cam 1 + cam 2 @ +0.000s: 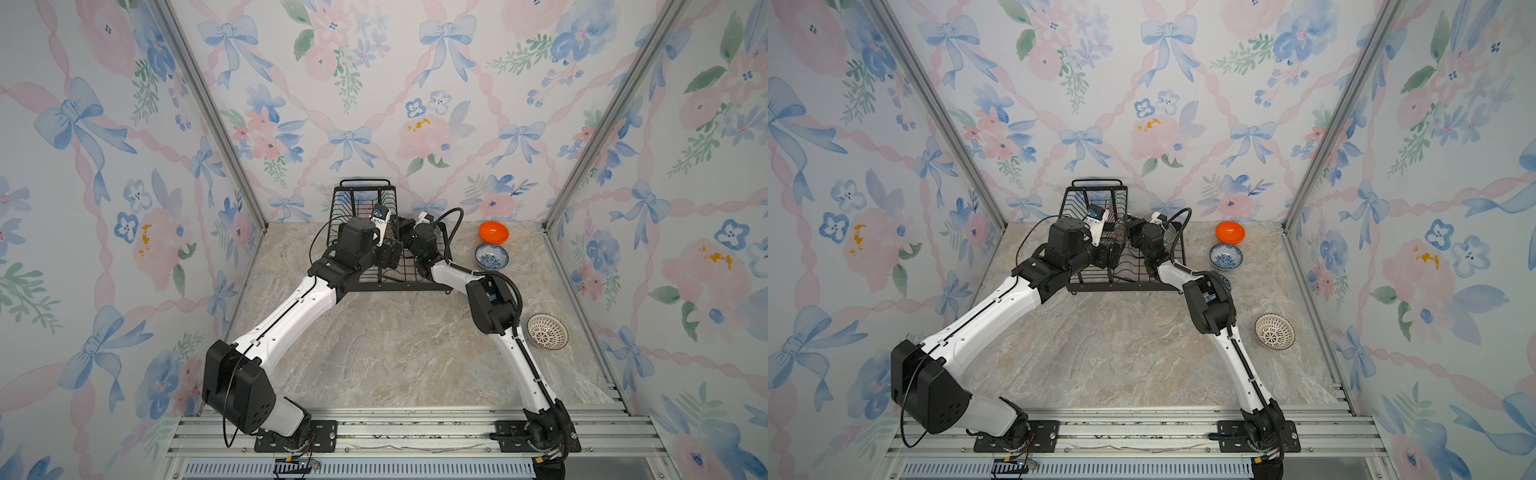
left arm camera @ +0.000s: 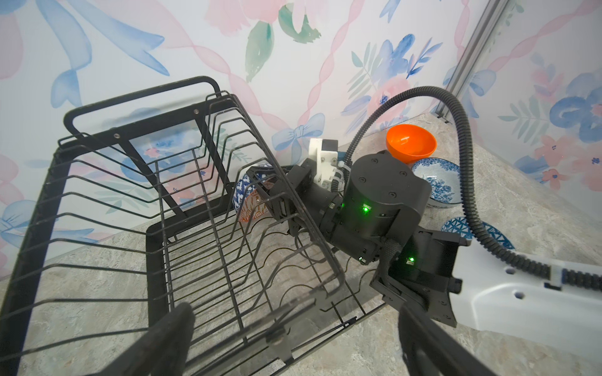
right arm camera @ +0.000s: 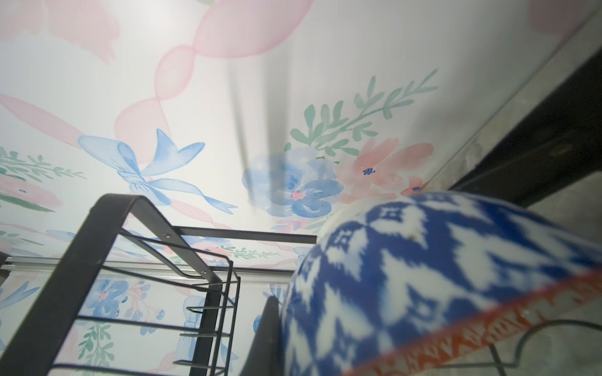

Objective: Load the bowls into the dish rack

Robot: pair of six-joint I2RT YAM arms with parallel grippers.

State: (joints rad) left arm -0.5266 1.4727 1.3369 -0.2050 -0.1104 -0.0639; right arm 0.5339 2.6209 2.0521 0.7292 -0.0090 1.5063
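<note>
The black wire dish rack (image 1: 365, 183) (image 1: 1096, 183) (image 2: 97, 162) (image 3: 107, 228) stands at the back wall. My right gripper (image 2: 273, 198) is shut on the rim of a bowl (image 2: 246, 198) (image 3: 423, 276) that is blue-white outside and orange-white patterned inside. That bowl is held on edge well above the rack's floor, toward its back. One finger (image 3: 267, 328) lies against its outside. My left gripper (image 2: 294, 312) hangs open and empty over the rack's near edge. On the table right of the rack sit an orange bowl (image 1: 493, 232), a blue floral bowl (image 1: 491, 255) and a lattice bowl (image 1: 547, 331).
A dark-blue geometric bowl (image 2: 488, 231) (image 1: 1224, 282) lies mostly hidden behind my right arm. The right arm's black cable hose (image 2: 465, 156) arcs above the bowls. Both forearms cross the rack's front corners. Wallpapered walls close in on three sides.
</note>
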